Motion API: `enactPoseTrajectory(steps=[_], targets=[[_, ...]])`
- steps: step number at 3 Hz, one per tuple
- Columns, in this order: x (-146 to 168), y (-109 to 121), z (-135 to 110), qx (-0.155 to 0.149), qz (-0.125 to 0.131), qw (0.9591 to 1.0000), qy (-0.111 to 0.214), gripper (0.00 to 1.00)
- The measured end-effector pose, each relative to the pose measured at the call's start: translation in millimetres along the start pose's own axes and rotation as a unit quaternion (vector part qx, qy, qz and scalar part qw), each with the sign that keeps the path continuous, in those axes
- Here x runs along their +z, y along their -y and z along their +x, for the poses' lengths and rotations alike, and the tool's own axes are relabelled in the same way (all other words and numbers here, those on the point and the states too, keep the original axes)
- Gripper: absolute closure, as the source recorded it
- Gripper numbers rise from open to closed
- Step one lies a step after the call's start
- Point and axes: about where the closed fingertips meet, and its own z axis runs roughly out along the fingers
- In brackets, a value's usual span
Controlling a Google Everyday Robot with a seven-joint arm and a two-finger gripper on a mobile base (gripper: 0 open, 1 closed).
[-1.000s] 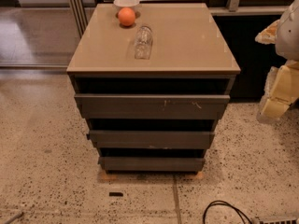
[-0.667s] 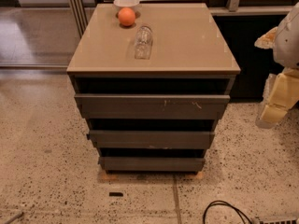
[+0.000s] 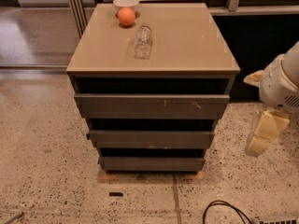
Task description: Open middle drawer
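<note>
Counter (image 3: 187, 41) top, beige: white bowl (image 3: 126, 3) at the back edge, orange (image 3: 126, 17) touching it in front, clear glass (image 3: 143, 42) on its side near the middle. Top drawer front (image 3: 152, 106) has pale scratches; bottom front (image 3: 152, 163) is plain. Black cable (image 3: 224, 211) on speckled floor (image 3: 46, 171).

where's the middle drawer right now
Camera view, centre: the middle drawer sits between the scratched top drawer and the bottom drawer; the end effector hangs apart to its right.
</note>
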Motion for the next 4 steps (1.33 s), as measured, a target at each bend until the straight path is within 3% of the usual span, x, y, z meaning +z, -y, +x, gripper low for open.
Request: enactPoseTrajectory(steps=[1, 2, 4], targets=[[43.9, -10.4, 17.2, 0.016, -0.025, 0.9995, 0.001, 0.00], [80.3, -19.3, 35.2, 0.059, -0.056, 0.9965, 0.018, 0.00], [85.6, -20.5, 34.0, 0.057, -0.058, 0.9963, 0.029, 0.00]])
